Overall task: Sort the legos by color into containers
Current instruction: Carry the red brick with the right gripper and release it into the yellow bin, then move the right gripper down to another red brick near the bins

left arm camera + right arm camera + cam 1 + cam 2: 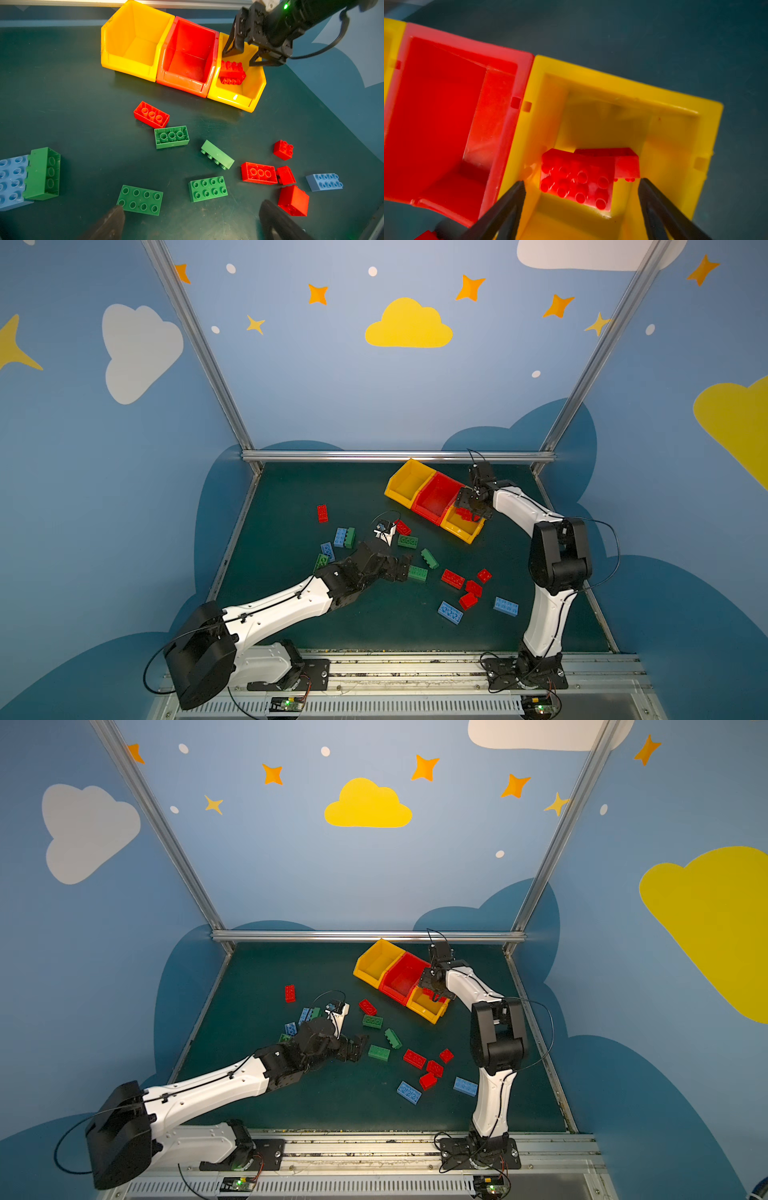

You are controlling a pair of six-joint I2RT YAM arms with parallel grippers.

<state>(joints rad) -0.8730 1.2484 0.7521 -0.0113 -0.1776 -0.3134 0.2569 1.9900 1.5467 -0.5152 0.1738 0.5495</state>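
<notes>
Three joined containers stand at the back: a yellow bin (409, 481), a red bin (436, 499) and a second yellow bin (467, 533). My right gripper (581, 181) hangs open over that second yellow bin (623, 83). Two red legos (571, 166) lie inside it, free of the fingers. The red bin (467, 47) shows nothing inside. My left gripper (192, 207) is open well above the mat, with two green legos (207, 188) lying studs-up just ahead of it. In both top views it sits beside a green lego (417, 573).
Loose legos lie scattered on the dark green mat: a red one (322, 513) far left, blue and green ones (345, 537) beside the left wrist, a red cluster (465, 585), and blue ones (450, 612) (505, 606) near the front. A metal rail (395, 456) bounds the back.
</notes>
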